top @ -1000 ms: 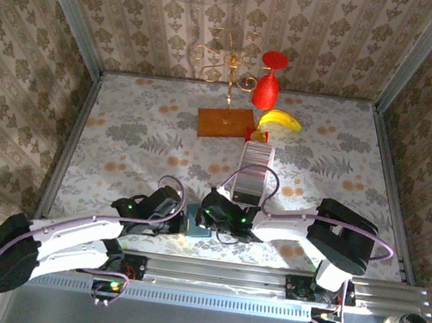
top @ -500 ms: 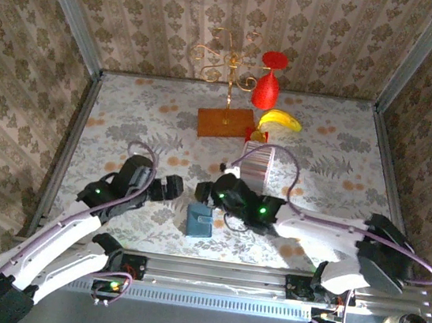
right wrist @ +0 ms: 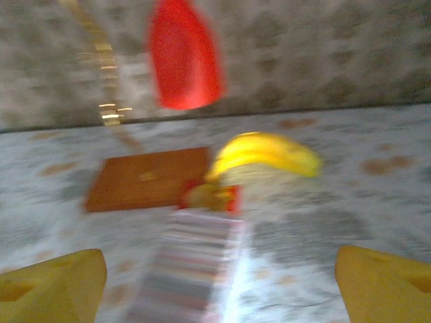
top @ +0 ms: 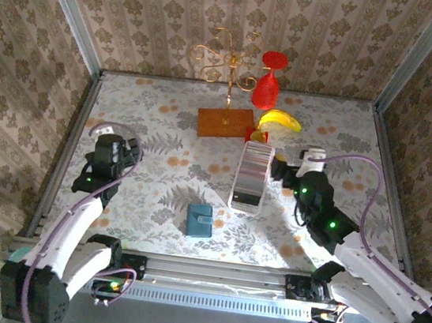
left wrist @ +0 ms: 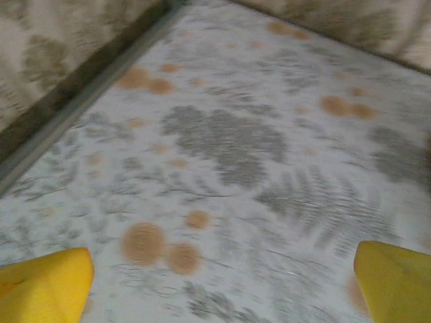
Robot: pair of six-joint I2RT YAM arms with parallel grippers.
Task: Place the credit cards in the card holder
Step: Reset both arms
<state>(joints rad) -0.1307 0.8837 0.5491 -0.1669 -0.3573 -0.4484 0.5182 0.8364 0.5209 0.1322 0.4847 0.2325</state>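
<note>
Reading both arms now.

- Left fingers are spread wide with nothing between them, just bare floral surface. From the top view they sit near the left wall, well apart from everything task-related.
- Right fingers are also spread wide and empty. The credit cards lie just ahead of them and nearer the left of the 2 tips, which I don't read as lined up for a pick. The view is blurred, so I can't tell how close the tips are to the row.
- From above, the credit cards stand edge-on in 1 long row just left of the right fingers. My guess is that edge-on suits a pinch from the top.
- The card holder lies flat on the surface, nearer the robot's base than the right fingers, to their left, and well to the right of the left fingers. It is roughly between the 2 arms, so I'd say either can reach it. It looks folded, and I can't tell whether any card is inside.
- Beyond the right fingers: banana, wooden block, red glass. None of these are task items. The banana sits just past the far end of the card row, so it's worth avoiding on approach.

My judgement: no card is in hand, and both arms are drawing back rather than going for a pick.
</note>
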